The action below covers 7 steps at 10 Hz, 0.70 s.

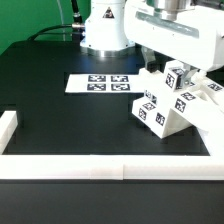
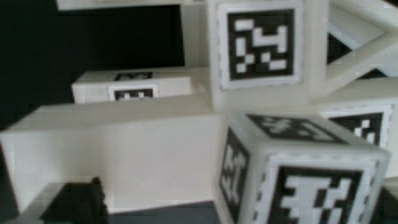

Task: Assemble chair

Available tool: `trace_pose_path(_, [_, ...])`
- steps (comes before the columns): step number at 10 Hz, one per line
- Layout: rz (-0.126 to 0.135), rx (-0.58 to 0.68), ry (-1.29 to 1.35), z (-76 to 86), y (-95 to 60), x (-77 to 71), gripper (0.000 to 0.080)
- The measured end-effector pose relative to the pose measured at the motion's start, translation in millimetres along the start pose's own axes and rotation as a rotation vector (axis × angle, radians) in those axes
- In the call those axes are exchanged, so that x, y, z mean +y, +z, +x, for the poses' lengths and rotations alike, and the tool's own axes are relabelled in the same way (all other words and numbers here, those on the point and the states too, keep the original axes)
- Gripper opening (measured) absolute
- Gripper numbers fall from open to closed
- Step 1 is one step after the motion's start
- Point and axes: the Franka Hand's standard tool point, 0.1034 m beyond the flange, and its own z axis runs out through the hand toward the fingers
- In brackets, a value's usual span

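Observation:
The chair parts (image 1: pixel 165 103) are chunky white pieces with black-and-white tags, clustered at the exterior view's right on the black table. Some lean on each other, partly joined. My gripper (image 1: pixel 170 60) hangs right above the cluster, its fingers showing below the hand, spread apart. The wrist view is filled by the parts at close range: a large white plate (image 2: pixel 116 150), a tagged block (image 2: pixel 306 175) very near, a tagged bar end (image 2: pixel 260 40) and a small tagged block (image 2: pixel 134 88). One dark fingertip (image 2: pixel 77 200) shows beside the plate. The other finger is hidden there, but my gripper is open.
The marker board (image 1: pixel 105 83) lies flat at the middle back. Long white border rails run along the left (image 1: pixel 8 128), the front (image 1: pixel 110 170) and the right (image 1: pixel 215 125), the right one close to the parts. The robot base (image 1: pixel 105 30) stands behind.

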Motion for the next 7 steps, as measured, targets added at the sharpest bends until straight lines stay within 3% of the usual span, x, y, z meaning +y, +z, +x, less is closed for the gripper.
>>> trace_pose_path(7, [-0.004,0.001,-0.021,-1.1,6.6,9.9,0.0649])
